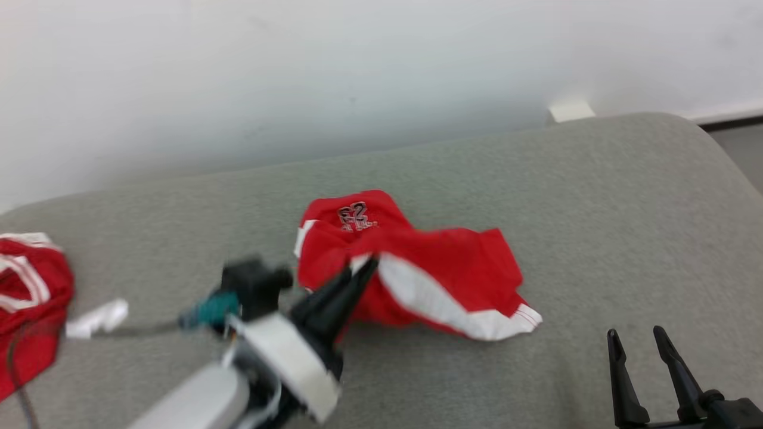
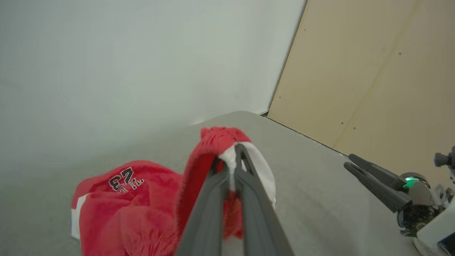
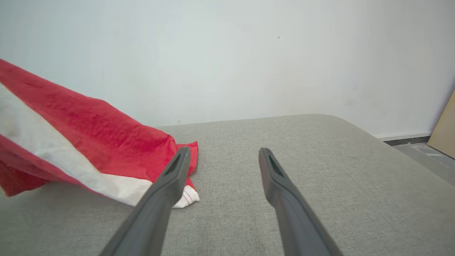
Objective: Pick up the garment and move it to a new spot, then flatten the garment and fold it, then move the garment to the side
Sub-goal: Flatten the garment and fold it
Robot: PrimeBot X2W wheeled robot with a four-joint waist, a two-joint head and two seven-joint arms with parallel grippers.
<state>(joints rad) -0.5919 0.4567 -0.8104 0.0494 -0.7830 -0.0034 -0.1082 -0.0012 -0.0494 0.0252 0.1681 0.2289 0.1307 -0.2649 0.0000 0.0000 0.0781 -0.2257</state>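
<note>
Judging from my feeds, I am early in the job. The pick-up is under way and nothing after it is done. My left gripper [image 1: 366, 266] is clamped tight on a white-striped fold of the crumpled red fabric garment with white stripes and a printed number [image 1: 441, 268]. The left wrist view shows the cloth pinched between the closed fingers and humped up over them.

Most of the garment lies bunched near the middle of the grey padded surface [image 1: 596, 196]. One part is drawn up toward the grip, and the white-hemmed corner rests on the padding. My right gripper [image 1: 635, 333] stands wide open and empty, low at the near right, its fingers just beside that corner.

Left to do, as I read it: carry the garment to a new spot, flatten it, fold it and set it aside. A second red-and-white cloth [image 1: 30, 286] sits at the far left edge, well apart.
</note>
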